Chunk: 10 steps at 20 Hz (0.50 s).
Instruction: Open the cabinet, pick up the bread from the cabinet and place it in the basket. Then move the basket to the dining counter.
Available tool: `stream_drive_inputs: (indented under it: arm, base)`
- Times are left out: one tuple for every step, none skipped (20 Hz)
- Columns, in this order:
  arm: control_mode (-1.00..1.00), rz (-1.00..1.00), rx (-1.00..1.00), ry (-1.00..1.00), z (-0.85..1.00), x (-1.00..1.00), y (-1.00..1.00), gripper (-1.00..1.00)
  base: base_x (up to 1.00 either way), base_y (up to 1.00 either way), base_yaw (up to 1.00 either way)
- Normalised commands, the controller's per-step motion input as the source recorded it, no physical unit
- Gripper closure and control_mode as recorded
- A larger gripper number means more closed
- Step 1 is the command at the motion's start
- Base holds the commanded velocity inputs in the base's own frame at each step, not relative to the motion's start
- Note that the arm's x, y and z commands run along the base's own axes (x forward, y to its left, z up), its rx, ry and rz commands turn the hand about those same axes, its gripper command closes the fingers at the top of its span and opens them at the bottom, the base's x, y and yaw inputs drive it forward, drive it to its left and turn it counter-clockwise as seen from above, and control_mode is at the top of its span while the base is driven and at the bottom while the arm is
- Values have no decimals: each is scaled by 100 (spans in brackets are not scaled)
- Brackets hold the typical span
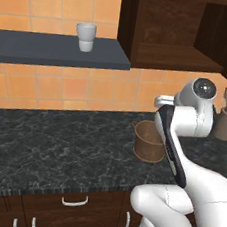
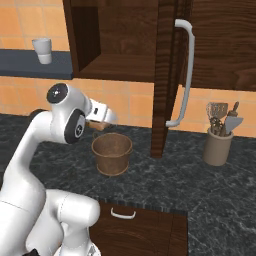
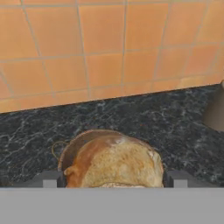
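Note:
In the hand view a crusty brown loaf of bread fills the space between my two fingertips, and my gripper is shut on it. The round brown basket shows just under and behind the loaf. From the right base view, the gripper hangs just above the rim of the basket on the black worktop. The cabinet stands open and its shelf is bare. Its door with the silver bar handle is swung out toward me. The dining counter is out of view.
A beige utensil holder stands on the black speckled worktop right of the open door. A white cup sits on a dark wall shelf at the left. Drawers with small handles run below the worktop.

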Motion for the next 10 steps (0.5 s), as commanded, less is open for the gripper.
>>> stream_drive_inputs:
  arm:
    - [-100,12,8,18,-92,41,0,100]
    - [-100,10,7,18,-77,51,0,100]
    - [-100,7,7,16,-68,59,0,100]
    - [-100,4,7,17,-58,54,0,100]
    - [-100,0,2,20,-62,58,3,100]
    - [-100,0,1,17,-65,40,0,100]
    - [-100,0,1,17,-64,40,0,100]
    - [-100,0,0,15,-64,48,0,100]
    - [-100,0,0,17,-63,51,0,100]
    - [-100,0,0,15,-66,45,0,100]
  base:
    - [0,0,0]
    - [0,0,0]
    - [0,0,0]
    - [0,0,0]
    - [0,0,0]
    - [0,0,0]
    - [0,0,0]
    - [0,0,0]
    - [0,0,0]
    - [0,0,0]
